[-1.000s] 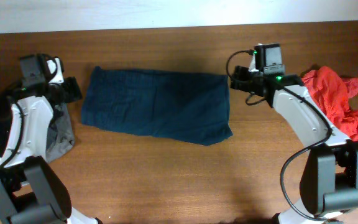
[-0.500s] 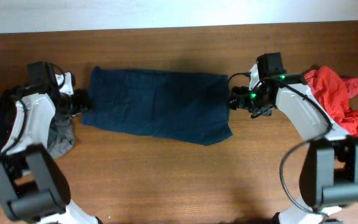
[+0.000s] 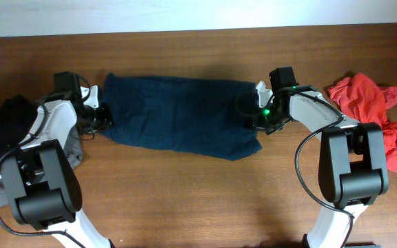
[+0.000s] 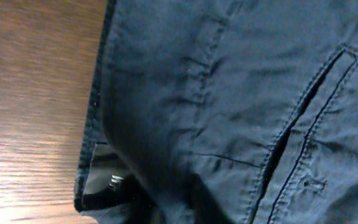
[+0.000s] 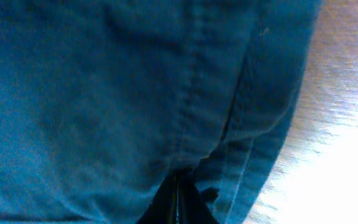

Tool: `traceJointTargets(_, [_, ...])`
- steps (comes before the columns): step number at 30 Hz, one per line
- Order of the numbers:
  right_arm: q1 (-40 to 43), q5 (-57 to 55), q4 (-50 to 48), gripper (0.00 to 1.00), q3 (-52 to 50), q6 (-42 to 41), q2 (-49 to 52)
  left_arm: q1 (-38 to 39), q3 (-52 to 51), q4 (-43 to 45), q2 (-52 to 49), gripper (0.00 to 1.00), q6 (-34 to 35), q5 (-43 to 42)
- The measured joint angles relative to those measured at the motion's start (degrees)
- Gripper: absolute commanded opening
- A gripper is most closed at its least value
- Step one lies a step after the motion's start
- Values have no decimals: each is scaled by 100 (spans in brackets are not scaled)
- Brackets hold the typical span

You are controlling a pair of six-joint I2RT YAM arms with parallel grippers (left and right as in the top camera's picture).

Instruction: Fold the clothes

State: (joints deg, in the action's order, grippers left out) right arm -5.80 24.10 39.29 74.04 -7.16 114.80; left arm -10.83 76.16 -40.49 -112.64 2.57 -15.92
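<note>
Blue shorts (image 3: 178, 120): they lie flat and spread lengthwise along the back edge of the table (image 3: 185, 200), about midway between the left and right edges. The front hem slants down toward the right.
Left gripper (image 3: 102, 117): it sits low at the left end of the shorts, touching the cloth.
Left grip: the wrist camera shows both dark fingers, blurred, with cloth (image 4: 229, 93) between them. I cannot tell whether the cloth is pinched.
Right gripper (image 3: 255, 114): it is at the right end of the shorts, on the hem about midway along that end.
Right grip: the cloth (image 5: 104, 81) puckers into a tight crease that runs down between the dark fingers (image 5: 199, 208), which are pressed together on it.
Pocket: a stitched slit (image 4: 303, 106) shows in the left wrist view.
Red cloth (image 3: 374, 117): it lies crumpled at the right edge of the table, apart from the shorts.
Dark pile (image 3: 5, 127): it is heaped at the left edge.
Grey cloth (image 3: 71, 148): it lies just beside the dark pile, under the left arm.
</note>
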Motion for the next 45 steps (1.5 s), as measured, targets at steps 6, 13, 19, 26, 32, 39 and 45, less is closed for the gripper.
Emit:
traceJointTargets(6, [238, -883, 597, 4, 9, -66, -7, 129, 0, -61, 0, 0, -42, -94])
traceJointTargets(13, [756, -1231, 1021, 4, 33, -586, -11, 229, -2, -236, 0, 0, -42, -354])
traceJointTargets(19, [1082, -1532, 1298, 41, 120, -490, -37, 201, 13, -577, 0, 37, -46, -363])
traceJointTargets(26, [1209, -1661, 1825, 40, 492, -142, -627, 133, 573, -1421, 24, 21, -212, -424])
traceJointTargets(32, [1172, -717, 1526, 4, 734, -79, -1307, 345, 1032, -1102, 306, 0, -485, -625])
traceJointTargets(39, [595, -122, 708, 4, 686, -232, -1047, 1303, 1106, 90, 295, 0, -977, -721])
traceJointTargets(45, [-103, 74, -442, 4, 651, -337, -328, 1993, 1134, 656, -289, 0, -1252, -640])
